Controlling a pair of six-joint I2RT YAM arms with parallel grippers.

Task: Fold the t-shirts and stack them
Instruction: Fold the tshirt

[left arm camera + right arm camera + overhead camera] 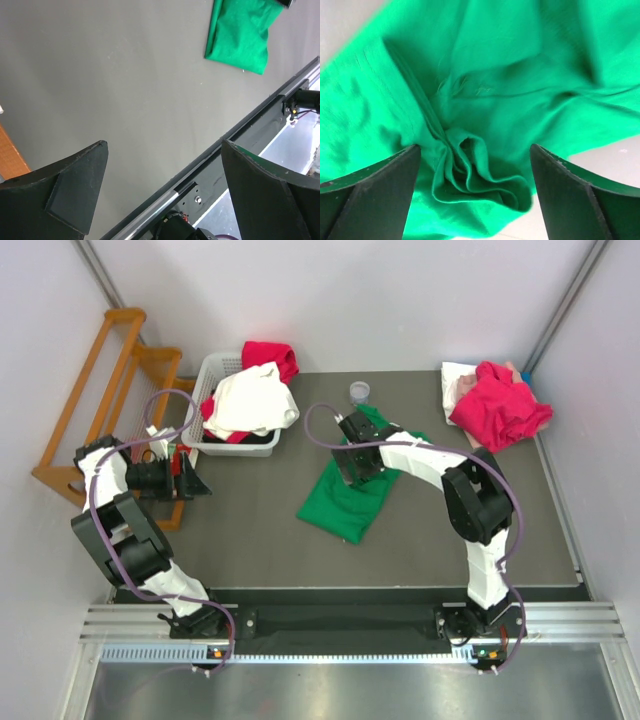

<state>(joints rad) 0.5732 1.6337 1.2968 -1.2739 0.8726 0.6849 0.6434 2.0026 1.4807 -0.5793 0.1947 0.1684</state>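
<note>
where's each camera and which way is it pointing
Top external: above and behind the bases, looking down on the table; left arm and right arm show.
Left wrist: on the left arm, looking across the table towards the green t-shirt; the open left gripper shows below.
Right wrist: on the right arm, looking down at bunched green cloth; the open right gripper straddles it.
Shared: all three see the green t-shirt.

Table [260,530] lies open between basket [235,448] and green t-shirt [335,508].
</note>
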